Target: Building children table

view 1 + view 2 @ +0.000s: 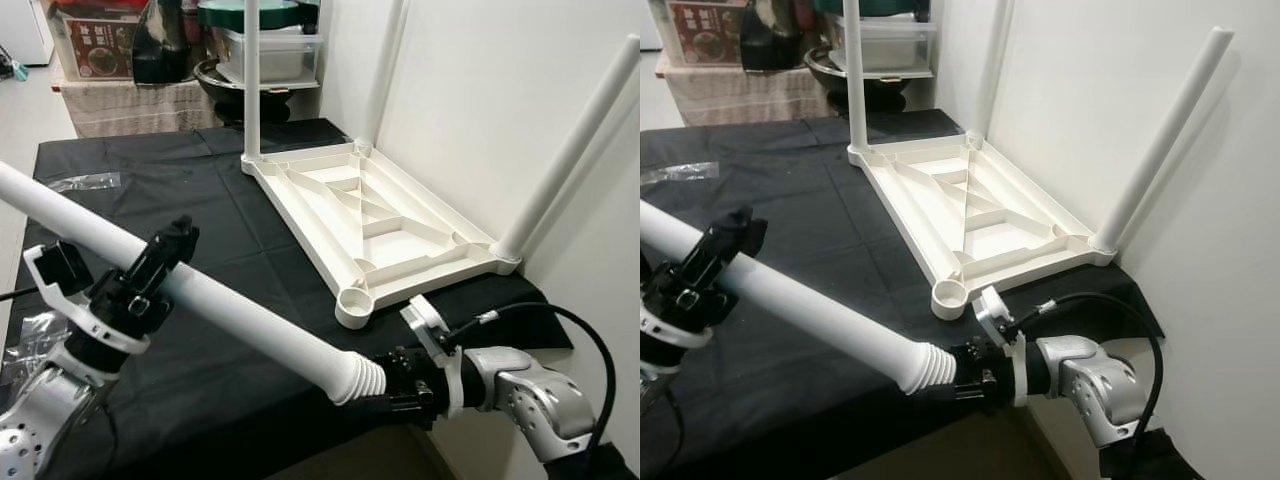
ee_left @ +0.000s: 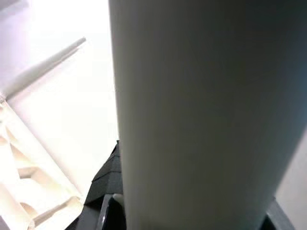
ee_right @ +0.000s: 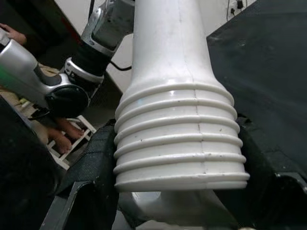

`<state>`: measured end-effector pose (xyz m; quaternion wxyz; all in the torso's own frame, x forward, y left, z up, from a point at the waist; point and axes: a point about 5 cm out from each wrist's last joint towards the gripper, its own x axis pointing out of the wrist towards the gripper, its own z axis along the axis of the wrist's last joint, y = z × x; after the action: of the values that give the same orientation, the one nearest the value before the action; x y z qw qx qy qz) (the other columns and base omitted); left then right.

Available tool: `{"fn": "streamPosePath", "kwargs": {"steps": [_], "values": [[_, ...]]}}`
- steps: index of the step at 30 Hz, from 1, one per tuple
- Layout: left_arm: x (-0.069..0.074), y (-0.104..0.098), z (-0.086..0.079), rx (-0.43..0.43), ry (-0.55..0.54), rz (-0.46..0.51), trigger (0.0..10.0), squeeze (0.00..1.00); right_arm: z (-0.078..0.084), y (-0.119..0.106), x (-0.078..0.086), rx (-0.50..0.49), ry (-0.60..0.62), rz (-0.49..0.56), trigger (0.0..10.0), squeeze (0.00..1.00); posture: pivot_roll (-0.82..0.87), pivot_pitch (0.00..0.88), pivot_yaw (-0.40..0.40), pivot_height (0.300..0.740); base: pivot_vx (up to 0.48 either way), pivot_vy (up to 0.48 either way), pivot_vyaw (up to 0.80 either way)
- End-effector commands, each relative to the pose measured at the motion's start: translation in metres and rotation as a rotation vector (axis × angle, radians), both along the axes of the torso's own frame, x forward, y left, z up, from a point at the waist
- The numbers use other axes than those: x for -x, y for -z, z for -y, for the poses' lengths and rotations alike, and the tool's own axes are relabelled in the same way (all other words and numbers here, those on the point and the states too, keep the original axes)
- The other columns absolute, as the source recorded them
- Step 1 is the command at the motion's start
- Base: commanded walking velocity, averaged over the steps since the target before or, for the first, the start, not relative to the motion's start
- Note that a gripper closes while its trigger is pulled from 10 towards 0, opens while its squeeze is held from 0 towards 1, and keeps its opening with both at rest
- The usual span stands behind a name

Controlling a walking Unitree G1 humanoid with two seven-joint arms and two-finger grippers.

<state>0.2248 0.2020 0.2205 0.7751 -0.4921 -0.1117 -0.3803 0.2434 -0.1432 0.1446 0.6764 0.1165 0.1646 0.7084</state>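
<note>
leg: we carry it two-handed over the bench | left gripper clenched mid-shaft, steadies it | right gripper jaws clamped on the threaded end, to aim it | target: empty corner socket of upturned tabletop, nearby

A black cloth covers the bench. On it, against the wall, lies the white tabletop upside down, ribbed underside up. A clear plastic wrapper lies near the far-left edge.
</note>
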Motion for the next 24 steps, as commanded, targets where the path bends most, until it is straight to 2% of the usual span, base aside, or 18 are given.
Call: {"fn": "streamPosePath", "kwargs": {"steps": [1, 7, 8, 9, 10, 11, 12, 15, 20, 24], "values": [[0.005, -0.003, 0.010, -0.012, 0.088, 0.027, 0.0, 0.00, 0.003, -0.002, -0.001, 0.012, 0.001, 0.021, 0.0, 0.00, 0.06, 0.000, -0.087, 0.740, 0.000, 0.000, 0.00], [0.006, -0.004, 0.013, -0.028, 0.107, 0.028, 0.0, 0.00, 0.003, -0.003, -0.002, 0.005, -0.004, 0.025, 0.0, 0.00, 0.06, 0.000, -0.087, 0.740, 0.000, 0.000, 0.00], [0.004, -0.003, 0.013, -0.037, 0.099, 0.011, 0.0, 0.00, 0.004, -0.003, -0.005, 0.025, 0.025, 0.040, 2.1, 0.00, 0.06, 0.000, -0.088, 0.740, 0.000, 0.000, 0.00], [0.004, -0.003, 0.013, -0.037, 0.099, 0.011, 0.0, 0.00, 0.004, -0.003, -0.005, 0.025, 0.025, 0.040, 2.1, 0.00, 0.06, 0.000, -0.088, 0.740, 0.000, 0.000, 0.00], [0.002, -0.002, 0.013, -0.048, 0.086, -0.004, 10.0, 0.00, 0.004, -0.002, -0.007, 0.048, 0.049, 0.058, 10.0, 0.00, 0.06, 0.000, -0.088, 0.740, 0.000, 0.000, 0.00], [0.002, -0.002, 0.013, -0.048, 0.086, -0.004, 10.0, 0.00, 0.004, -0.002, -0.007, 0.048, 0.049, 0.058, 10.0, 0.00, 0.06, 0.000, -0.088, 0.740, 0.000, 0.000, 0.00], [0.000, -0.004, 0.011, -0.046, 0.074, -0.004, 10.0, 0.00, 0.005, -0.004, -0.009, 0.039, 0.048, 0.050, 10.0, 1.00, 0.06, 0.000, -0.091, 0.740, 0.000, 0.000, 0.00], [-0.003, -0.009, 0.007, -0.024, 0.055, 0.006, 10.0, 0.00, 0.007, -0.009, -0.010, 0.023, 0.036, 0.044, 10.0, 1.00, 0.06, 0.000, -0.092, 0.740, 0.000, 0.000, 0.00], [-0.004, -0.003, 0.000, -0.065, 0.030, -0.024, 10.0, 0.00, 0.020, -0.017, -0.017, 0.025, 0.054, 0.060, 10.0, 1.00, 0.06, 0.000, -0.093, 0.740, 0.000, 0.000, 0.00], [-0.003, -0.003, -0.004, -0.099, 0.027, -0.025, 10.0, 0.00, 0.025, -0.022, -0.015, 0.052, 0.036, 0.087, 10.0, 1.00, 0.06, 0.000, -0.099, 0.740, 0.000, 0.000, 0.00]]}}
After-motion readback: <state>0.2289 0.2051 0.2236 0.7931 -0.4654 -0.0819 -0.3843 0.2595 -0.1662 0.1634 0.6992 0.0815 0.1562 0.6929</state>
